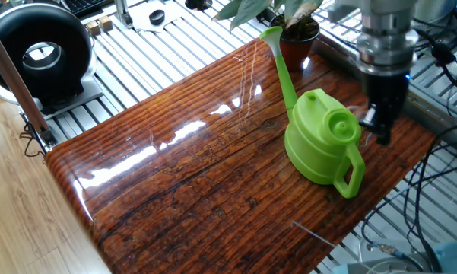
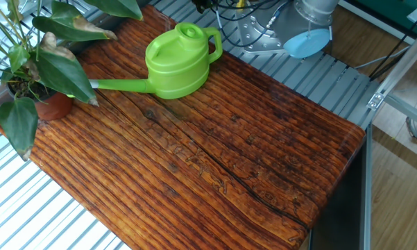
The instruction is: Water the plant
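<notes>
One wooden table (image 1: pixel 213 175) fills the middle of both views, and nearly all of the task appears to be left. Next in size, the can (image 1: pixel 319 141) stands upright at the right of one fixed view, its long spout running toward the upper centre and ending just beside the plant (image 1: pixel 289 23). In the other fixed view the can (image 2: pixel 177 62) sits at upper centre with its spout pointing left, and the plant (image 2: pixel 38 69) stands at the far left edge, on the table's corner. The end effector (image 1: pixel 380 125) hangs at the right of the can, beside its handle and apart from it, grasping nothing; whether its fingers are parted I cannot tell, as it is blurred. By my reading, the can has not been lifted or tipped, so gripping, carrying and pouring all remain.
</notes>
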You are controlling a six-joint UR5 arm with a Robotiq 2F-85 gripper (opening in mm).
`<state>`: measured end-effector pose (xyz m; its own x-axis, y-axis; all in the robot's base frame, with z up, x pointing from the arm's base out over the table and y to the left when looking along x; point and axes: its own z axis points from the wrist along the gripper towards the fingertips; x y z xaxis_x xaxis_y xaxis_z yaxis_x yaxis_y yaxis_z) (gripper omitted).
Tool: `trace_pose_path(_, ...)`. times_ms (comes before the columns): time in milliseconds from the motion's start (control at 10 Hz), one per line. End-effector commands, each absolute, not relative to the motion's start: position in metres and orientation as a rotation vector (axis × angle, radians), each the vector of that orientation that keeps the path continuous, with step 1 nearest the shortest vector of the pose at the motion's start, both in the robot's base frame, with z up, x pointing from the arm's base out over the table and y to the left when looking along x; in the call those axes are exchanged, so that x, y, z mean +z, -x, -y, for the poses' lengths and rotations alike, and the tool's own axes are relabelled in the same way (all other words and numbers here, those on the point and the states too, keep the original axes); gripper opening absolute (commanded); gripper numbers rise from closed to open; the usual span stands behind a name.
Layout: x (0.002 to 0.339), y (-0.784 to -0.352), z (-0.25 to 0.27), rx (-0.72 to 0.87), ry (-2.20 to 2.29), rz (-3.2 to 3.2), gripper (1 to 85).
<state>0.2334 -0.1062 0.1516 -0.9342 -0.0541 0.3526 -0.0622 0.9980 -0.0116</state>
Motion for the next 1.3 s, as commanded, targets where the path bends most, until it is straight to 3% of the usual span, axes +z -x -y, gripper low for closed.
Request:
trace_pose_path(0,0.131,-0.237,0.082,-0.113,-0.114,2.807,1.3)
trace_pose_path(300,0.111,-0.256,0.072,-0.089,-0.085,2.859,1.3)
trace_pose_path(1200,0.122,-0.291,0.040,-0.236,-0.049,2.932,1.3)
